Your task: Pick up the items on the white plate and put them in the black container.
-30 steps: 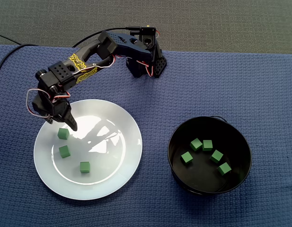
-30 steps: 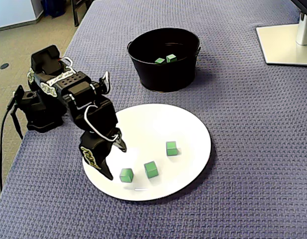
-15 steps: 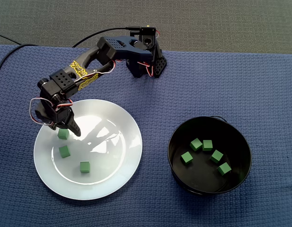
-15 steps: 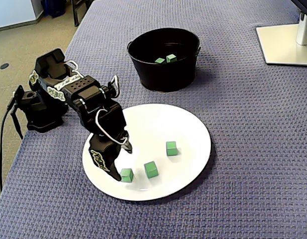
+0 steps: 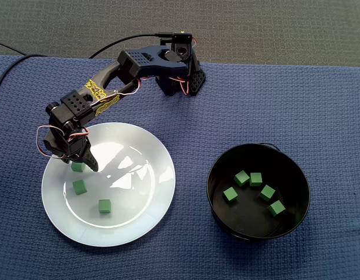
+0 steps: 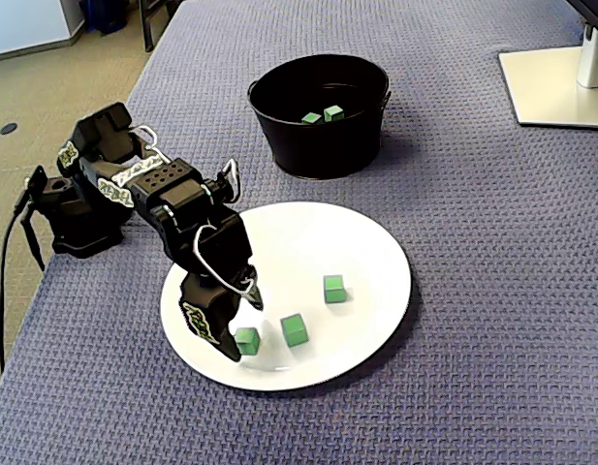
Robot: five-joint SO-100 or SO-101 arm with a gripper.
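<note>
The black arm's pincer (image 5: 80, 165) (image 6: 242, 332) points down onto the white plate (image 5: 142, 195) (image 6: 371, 247), its two fingers set either side of a green cube (image 5: 77, 167) (image 6: 246, 340) that rests on the plate's surface. One finger (image 6: 204, 323) lies against the cube's side in a fixed view; whether the pair is clamped on it or merely bracketing it cannot be told from either camera.

A second cube (image 5: 79, 186) (image 6: 295, 329) sits just beside the pincer, and a third cube (image 5: 104, 205) (image 6: 334, 289) lies a little farther off on the same plate.

The black container (image 5: 212, 201) (image 6: 323, 150) stands well apart from the pincer on the blue woven cloth (image 5: 273, 105) (image 6: 473, 339). Five green cubes (image 5: 256, 179) show on its floor in a fixed view, and only two (image 6: 323, 115) show over its rim in the other.
</note>
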